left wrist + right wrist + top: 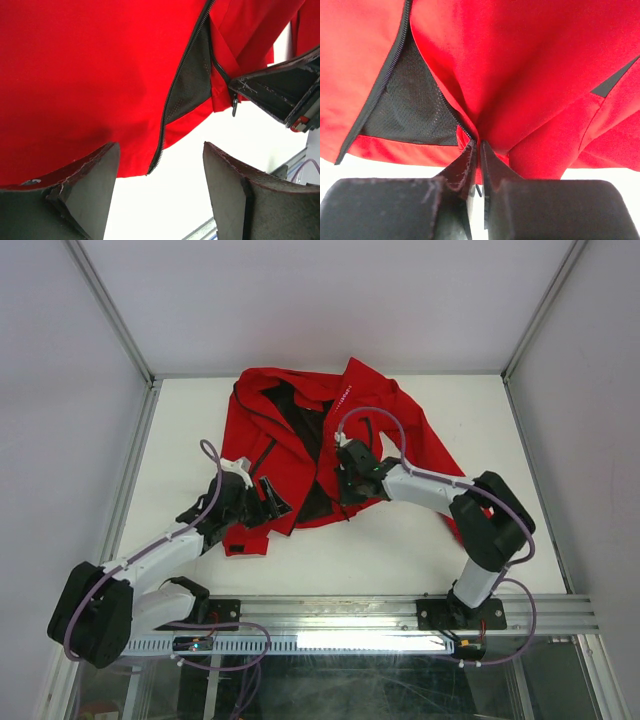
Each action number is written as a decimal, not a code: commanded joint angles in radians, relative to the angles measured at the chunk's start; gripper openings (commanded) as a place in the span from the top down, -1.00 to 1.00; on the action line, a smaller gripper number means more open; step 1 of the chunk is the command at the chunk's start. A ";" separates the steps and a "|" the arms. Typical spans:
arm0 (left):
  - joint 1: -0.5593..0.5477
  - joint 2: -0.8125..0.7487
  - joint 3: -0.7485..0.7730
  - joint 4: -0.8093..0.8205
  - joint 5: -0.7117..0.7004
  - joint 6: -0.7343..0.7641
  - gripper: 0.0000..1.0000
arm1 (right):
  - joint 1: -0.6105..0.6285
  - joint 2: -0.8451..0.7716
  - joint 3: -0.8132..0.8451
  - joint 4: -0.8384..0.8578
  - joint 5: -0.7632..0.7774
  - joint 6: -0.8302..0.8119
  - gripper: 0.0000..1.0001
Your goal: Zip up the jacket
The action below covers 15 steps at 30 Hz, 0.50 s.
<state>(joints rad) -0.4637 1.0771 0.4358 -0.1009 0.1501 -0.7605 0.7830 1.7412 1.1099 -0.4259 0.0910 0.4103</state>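
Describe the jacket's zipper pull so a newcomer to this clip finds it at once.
The red jacket lies on the white table, its front open over black mesh lining. Follow that opening to the near hem, where the right gripper pinches the fabric. The zipper pull is the small dark tab dangling below the hem there, unlike the flat zipper teeth.

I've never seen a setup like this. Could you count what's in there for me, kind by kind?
Red jacket: 1
Robot arms: 2 (left arm, right arm)
White table: 1
Total: 4
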 commanded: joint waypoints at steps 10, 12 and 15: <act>-0.034 0.092 0.099 0.178 0.167 -0.063 -0.38 | -0.139 -0.204 -0.330 0.642 -0.654 0.190 1.00; -0.046 0.119 0.107 0.218 0.182 -0.088 -0.36 | -0.138 -0.232 -0.380 0.735 -0.679 0.260 1.00; -0.056 0.160 0.105 0.275 0.192 -0.123 -0.33 | -0.137 -0.268 -0.456 0.866 -0.689 0.357 1.00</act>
<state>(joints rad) -0.5045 1.2007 0.5068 0.0383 0.2920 -0.8238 0.6418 1.5520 0.7204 0.1631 -0.4889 0.6071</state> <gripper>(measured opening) 0.673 0.009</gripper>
